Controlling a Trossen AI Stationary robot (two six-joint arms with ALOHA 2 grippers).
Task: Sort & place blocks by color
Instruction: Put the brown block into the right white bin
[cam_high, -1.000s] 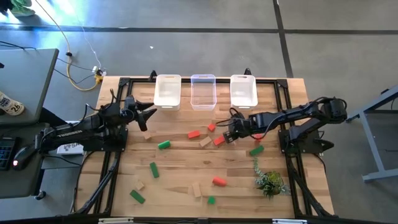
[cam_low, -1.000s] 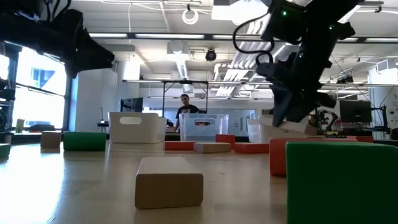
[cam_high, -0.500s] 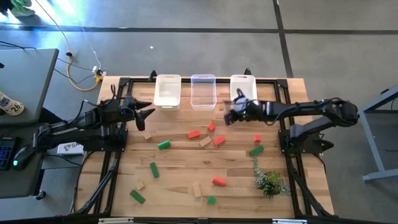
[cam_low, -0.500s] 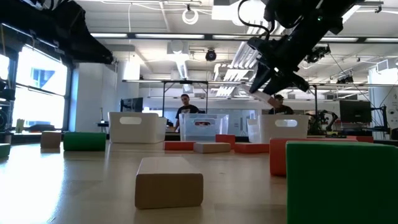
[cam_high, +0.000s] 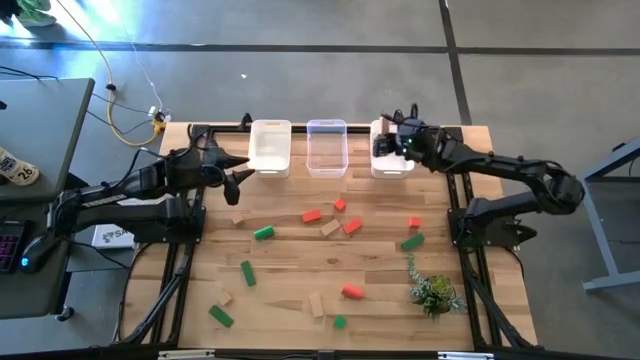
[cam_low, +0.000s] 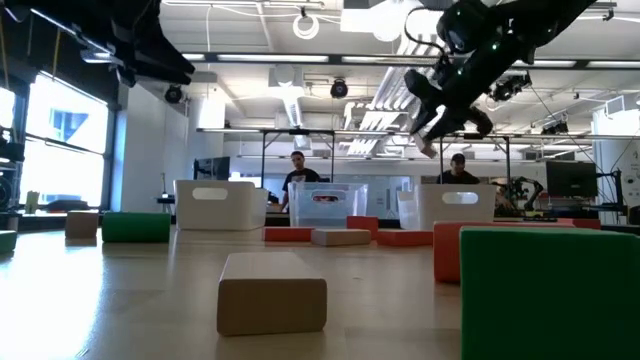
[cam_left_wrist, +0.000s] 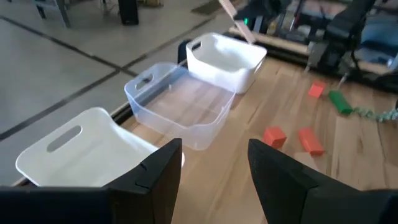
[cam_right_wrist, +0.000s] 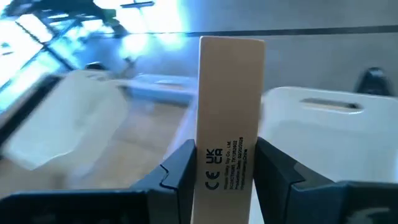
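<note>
My right gripper is shut on a pale wood block, a long bar with printed marks, and hangs over the right white bin at the far edge. In the low view the right gripper is high above the table. My left gripper stands open in the air near the left white bin, with nothing between its fingers. Several red, green and wood blocks lie flat on the table, among them a red one and a green one. My right gripper pinches the wood bar between its two fingers, on the two long sides near one end. The bar runs crosswise to the fingers and sticks out well to one side of them. It is lifted clear, above the right white bin.
A clear bin stands between the two white bins. A small green plant lies near the table's right front. Loose blocks are scattered over the middle and near half of the table. People stand in the room beyond the far edge.
My right gripper has carried the wood bar up from the middle of the table and toward the far edge, and has ended over the right white bin; it has also turned. My left gripper has risen a little beside the left white bin and stays open.
</note>
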